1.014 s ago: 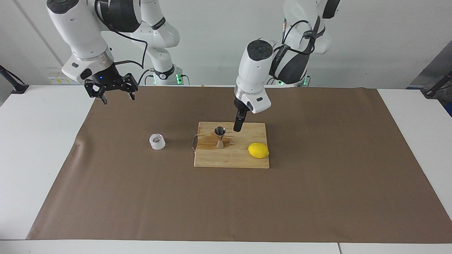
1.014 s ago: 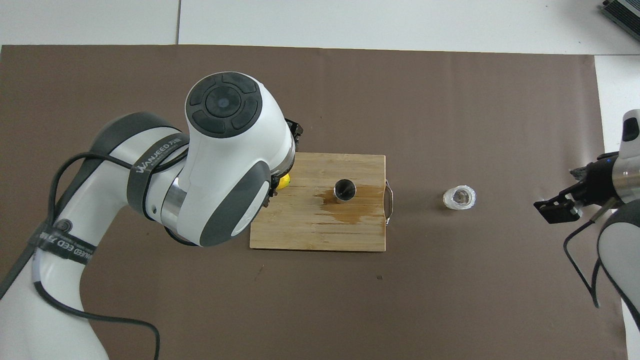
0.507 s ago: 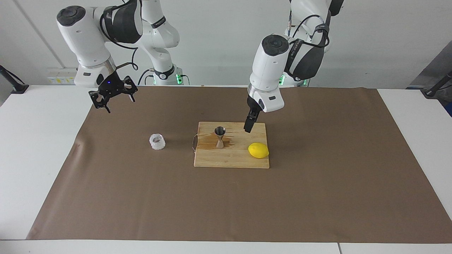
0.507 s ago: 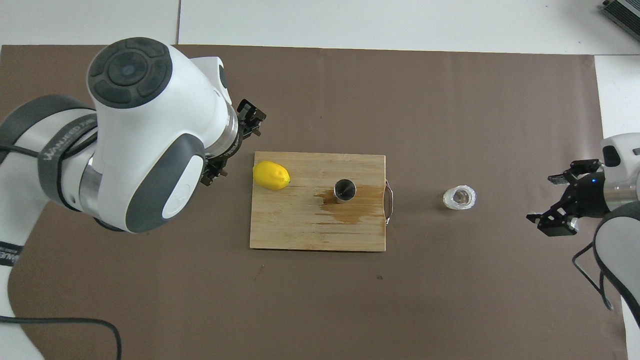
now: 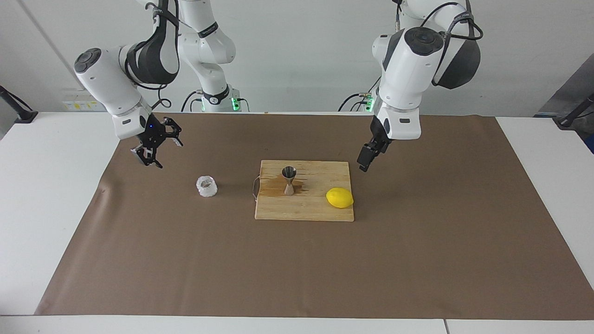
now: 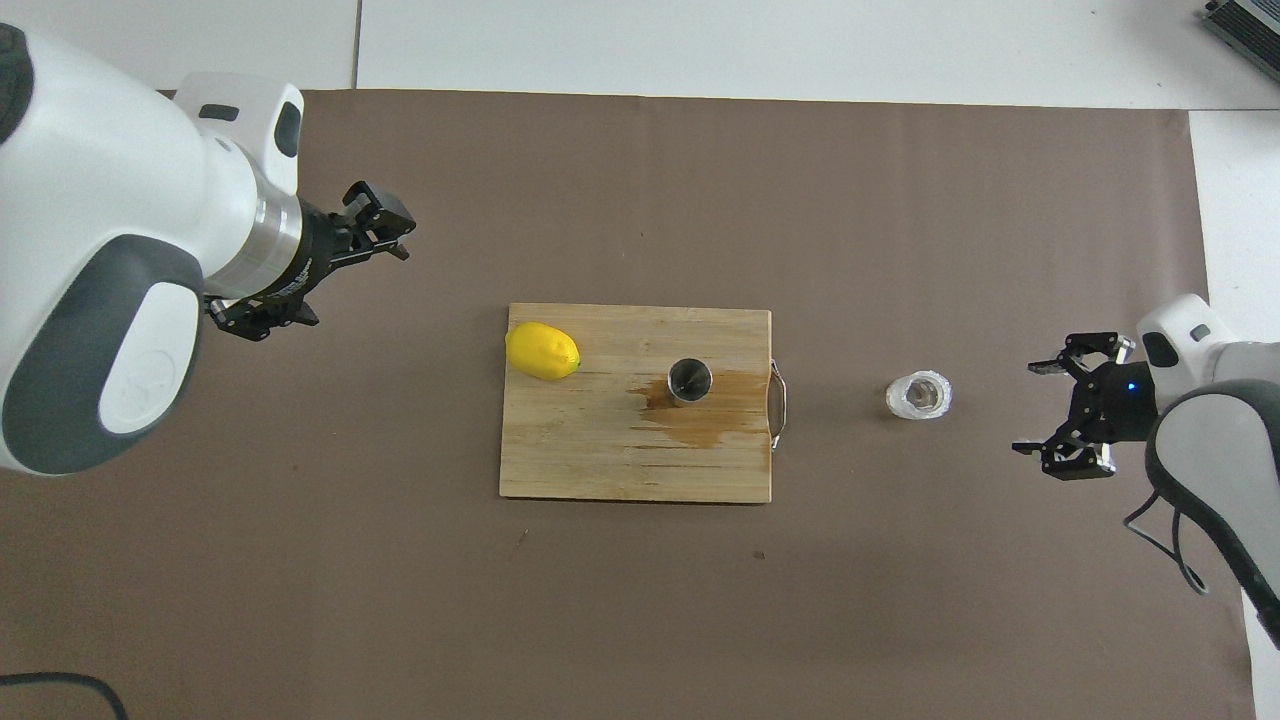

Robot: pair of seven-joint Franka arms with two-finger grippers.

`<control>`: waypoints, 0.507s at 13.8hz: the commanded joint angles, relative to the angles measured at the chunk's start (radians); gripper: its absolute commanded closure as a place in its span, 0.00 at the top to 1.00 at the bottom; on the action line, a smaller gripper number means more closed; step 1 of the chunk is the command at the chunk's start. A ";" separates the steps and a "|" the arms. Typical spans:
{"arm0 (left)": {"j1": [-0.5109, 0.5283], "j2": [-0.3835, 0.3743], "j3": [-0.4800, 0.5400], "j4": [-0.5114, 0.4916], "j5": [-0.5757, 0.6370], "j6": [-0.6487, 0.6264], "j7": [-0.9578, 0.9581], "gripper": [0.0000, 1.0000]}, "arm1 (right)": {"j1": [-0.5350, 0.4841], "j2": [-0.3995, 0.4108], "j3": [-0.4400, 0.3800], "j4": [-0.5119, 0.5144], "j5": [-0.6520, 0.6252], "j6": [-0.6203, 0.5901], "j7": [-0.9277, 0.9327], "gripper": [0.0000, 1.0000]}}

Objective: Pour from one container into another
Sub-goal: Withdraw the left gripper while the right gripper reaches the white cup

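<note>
Both arms were glossy white with dark grey joint covers and round grey end caps — black cables looped along them. Each black end effector hung from a silver ring; green lights glowed at the bases.

Bright, even overhead light; soft faint shadows; sharp focus throughout; no glare, no edge distortion.
</note>
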 commanded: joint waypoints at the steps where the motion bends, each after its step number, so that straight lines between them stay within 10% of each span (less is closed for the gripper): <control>1: 0.049 -0.047 -0.008 -0.041 0.013 -0.013 0.156 1.00 | -0.008 0.039 0.005 -0.035 0.127 0.069 -0.208 1.00; 7: 0.121 -0.062 -0.007 -0.041 0.014 -0.053 0.536 1.00 | -0.001 0.117 0.005 -0.038 0.240 0.118 -0.351 1.00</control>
